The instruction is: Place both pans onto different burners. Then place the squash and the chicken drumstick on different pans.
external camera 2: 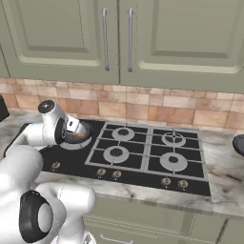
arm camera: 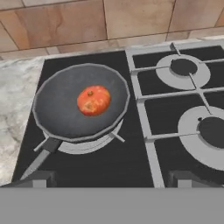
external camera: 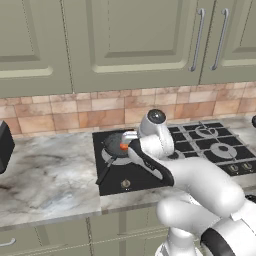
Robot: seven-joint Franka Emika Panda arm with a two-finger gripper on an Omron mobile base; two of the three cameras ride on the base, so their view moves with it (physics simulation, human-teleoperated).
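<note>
A shallow black pan (arm camera: 65,105) sits on the large round burner (arm camera: 94,142) at the left of the black cooktop (arm camera: 127,162), its handle pointing to the front left. The orange-red squash (arm camera: 93,100) lies in the middle of that pan. My gripper (arm camera: 113,178) hovers above and in front of the pan, open, with nothing between its fingertips (arm camera: 38,177). In the left base view the gripper (external camera: 130,140) hangs over the pan (external camera: 114,145) and the squash (external camera: 123,146). The chicken drumstick is out of view.
Other burners (external camera 2: 123,133) (external camera 2: 172,161) under square grates lie bare to the right. A dark round thing (external camera 2: 239,143), cut off by the frame, rests on the counter right of the cooktop. A black appliance (external camera: 4,145) stands on the left counter (external camera: 50,175).
</note>
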